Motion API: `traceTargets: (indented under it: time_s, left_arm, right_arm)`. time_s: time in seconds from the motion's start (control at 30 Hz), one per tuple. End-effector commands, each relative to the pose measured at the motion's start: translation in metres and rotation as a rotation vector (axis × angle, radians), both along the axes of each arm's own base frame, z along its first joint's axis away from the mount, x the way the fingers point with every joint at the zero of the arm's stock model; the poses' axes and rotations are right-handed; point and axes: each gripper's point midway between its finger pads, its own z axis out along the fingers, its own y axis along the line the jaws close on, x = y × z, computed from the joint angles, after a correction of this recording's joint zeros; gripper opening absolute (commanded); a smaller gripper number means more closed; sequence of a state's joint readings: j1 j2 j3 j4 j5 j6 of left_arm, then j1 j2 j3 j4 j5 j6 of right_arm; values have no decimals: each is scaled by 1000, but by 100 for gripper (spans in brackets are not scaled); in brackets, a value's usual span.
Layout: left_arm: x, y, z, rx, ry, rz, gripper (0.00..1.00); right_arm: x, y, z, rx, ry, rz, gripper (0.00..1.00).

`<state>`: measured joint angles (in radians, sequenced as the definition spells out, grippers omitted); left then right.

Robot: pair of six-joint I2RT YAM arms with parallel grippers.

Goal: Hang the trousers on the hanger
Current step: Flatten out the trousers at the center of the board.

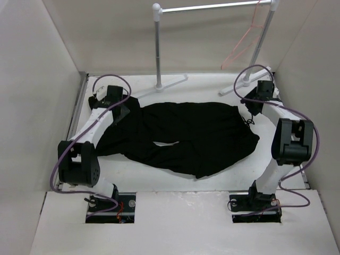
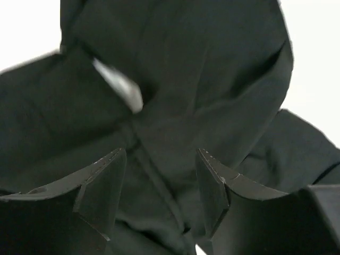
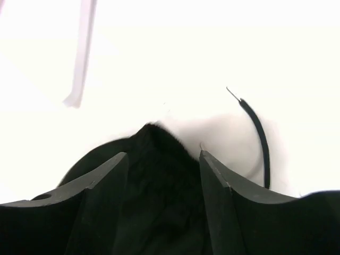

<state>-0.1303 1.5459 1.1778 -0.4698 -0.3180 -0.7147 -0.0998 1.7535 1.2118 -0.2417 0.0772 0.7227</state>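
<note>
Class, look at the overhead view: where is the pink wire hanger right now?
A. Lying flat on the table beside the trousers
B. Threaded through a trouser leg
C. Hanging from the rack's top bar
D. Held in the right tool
C: the hanger hangs by its hook from the rack's top bar at the far right, well apart from the trousers spread on the table.

Table middle: covered from side to side by the trousers [image 1: 180,135]; a bare strip of table [image 1: 175,183] is left free along the near edge, between the arm bases. Far edge: obstructed by the poles and splayed feet of the white rack [image 1: 158,48], with the hanger [image 1: 237,48] hung beside the right pole and open floor left between the feet. Both sides are closed by walls [image 1: 32,79].
</note>
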Motion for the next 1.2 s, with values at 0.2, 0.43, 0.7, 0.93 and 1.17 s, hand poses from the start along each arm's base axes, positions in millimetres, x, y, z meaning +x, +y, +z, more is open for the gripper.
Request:
traceTargets:
  time_s: [0.2, 0.43, 0.7, 0.93, 1.17]
  left_arm:
    - [-69, -25, -25, -99, 0, 0, 50]
    - [-107, -9, -47, -75, 76, 23, 48]
    - [-140, 12, -87, -53, 204, 86, 47]
    - [-145, 24, -51, -77, 127, 138, 48]
    - [-132, 47, -13, -50, 40, 212, 51]
  right_arm:
    - [30, 25, -35, 68, 69, 139, 59]
    - [28, 22, -41, 97, 82, 86, 9]
    - [13, -83, 15, -28, -14, -236, 1]
    - [17, -111, 33, -69, -33, -305, 49]
    - [-13, -52, 85, -68, -160, -228, 63]
